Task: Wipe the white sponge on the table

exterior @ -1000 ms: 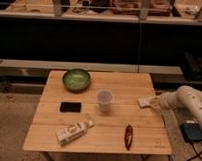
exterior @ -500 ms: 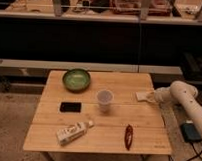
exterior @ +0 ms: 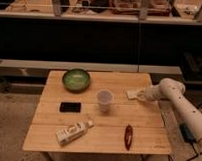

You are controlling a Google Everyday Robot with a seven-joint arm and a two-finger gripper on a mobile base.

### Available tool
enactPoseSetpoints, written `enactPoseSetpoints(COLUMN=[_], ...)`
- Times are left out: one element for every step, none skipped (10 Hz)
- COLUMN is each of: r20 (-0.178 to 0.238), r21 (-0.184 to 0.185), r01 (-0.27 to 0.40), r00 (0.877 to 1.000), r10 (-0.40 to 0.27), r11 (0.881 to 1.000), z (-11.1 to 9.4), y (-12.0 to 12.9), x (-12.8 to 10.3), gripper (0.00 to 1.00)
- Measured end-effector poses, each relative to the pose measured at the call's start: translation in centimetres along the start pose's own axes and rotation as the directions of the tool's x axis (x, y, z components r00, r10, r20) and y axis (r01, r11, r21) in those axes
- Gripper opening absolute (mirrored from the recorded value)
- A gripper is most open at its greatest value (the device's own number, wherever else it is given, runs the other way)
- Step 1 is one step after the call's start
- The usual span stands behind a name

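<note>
Sponge (exterior: 133, 94), white, lies flat on the table (exterior: 52, 138), right at the gripper (exterior: 142, 96) tip & touching it. You can't tell if gripper's clamped on it or just pressing. Arm reaches in over the table edge behind gripper, elbow humped up, forearm angled down. Cup (exterior: 105, 100) sits just past the sponge from gripper; bowl (exterior: 76, 79), phone (exterior: 70, 107), bottle (exterior: 73, 132) well apart.

Cup (exterior: 105, 100) stands clear of claw (exterior: 143, 96) at sponge (exterior: 132, 94).
</note>
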Motion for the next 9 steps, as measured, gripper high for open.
enactPoseSetpoints(r20=[0.027,0.056,0.075,0.096,0.106,0.112,0.108,0.101,0.091], r21=[-0.025,-0.049,-0.065,-0.09,-0.106,-0.116,-0.126,-0.135,-0.136], r01=[0.037,0.07,0.095,0.133,0.154,0.166,0.172,0.167,0.158], r00=[0.999,0.996,0.993,0.988,0.984,0.982,0.981,0.983,0.985], r10=[-0.036,-0.067,-0.09,-0.124,-0.143,-0.153,-0.159,-0.154,-0.147], r11=[0.999,0.996,0.993,0.987,0.982,0.979,0.977,0.977,0.978], z=[0.5,0.6,0.6,0.2,-0.1,-0.7,-1.5,-2.6,-3.3], y=[0.8,1.8,2.7,4.1,5.1,5.9,6.9,7.9,8.4], x=[-1.7,-3.2,-4.0,-5.0,-5.4,-5.4,-5.0,-4.2,-3.6], gripper=[0.0,0.0,0.0,0.0,0.0,0.0,0.0,0.0,0.0])
